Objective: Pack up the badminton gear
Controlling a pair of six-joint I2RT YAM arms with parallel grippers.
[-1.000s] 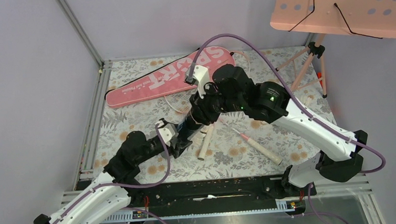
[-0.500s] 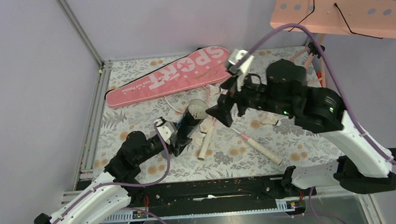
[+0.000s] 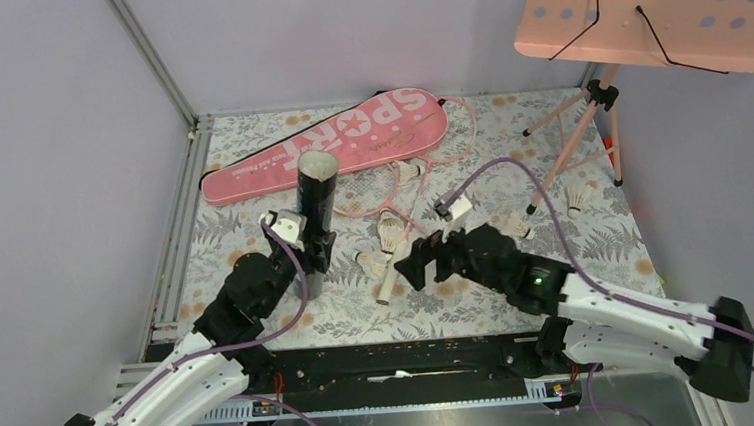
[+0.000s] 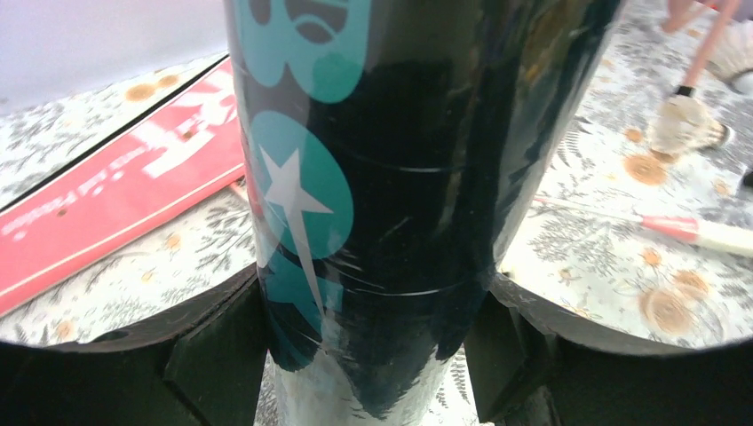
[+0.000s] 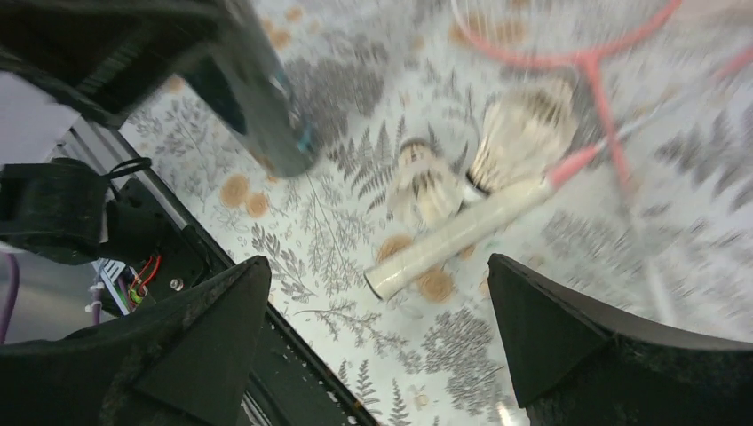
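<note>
The black tube (image 3: 318,182) stands upright on the floral mat, and my left gripper (image 3: 313,245) is shut on its middle. In the left wrist view the tube (image 4: 382,177) fills the gap between both fingers of that gripper (image 4: 377,346). The pink SPORT bag (image 3: 338,141) lies behind it. My right gripper (image 3: 412,267) hovers open and empty over a racket handle (image 3: 386,285), seen in the right wrist view as the handle (image 5: 462,232) between the wide jaws of the gripper (image 5: 380,266). Two shuttlecocks (image 5: 426,182) lie by it. A second pink racket frame (image 3: 465,132) pokes out beside the bag.
The pink perforated music stand (image 3: 654,3) hangs over the back right, its tripod legs (image 3: 569,149) on the mat. More shuttlecocks (image 3: 577,197) lie near those legs. A metal rail (image 3: 393,357) runs along the near edge.
My right gripper let go at the tube, opened wide and swung down toward the near edge. My left gripper tipped the tube upright and carried it back and left.
</note>
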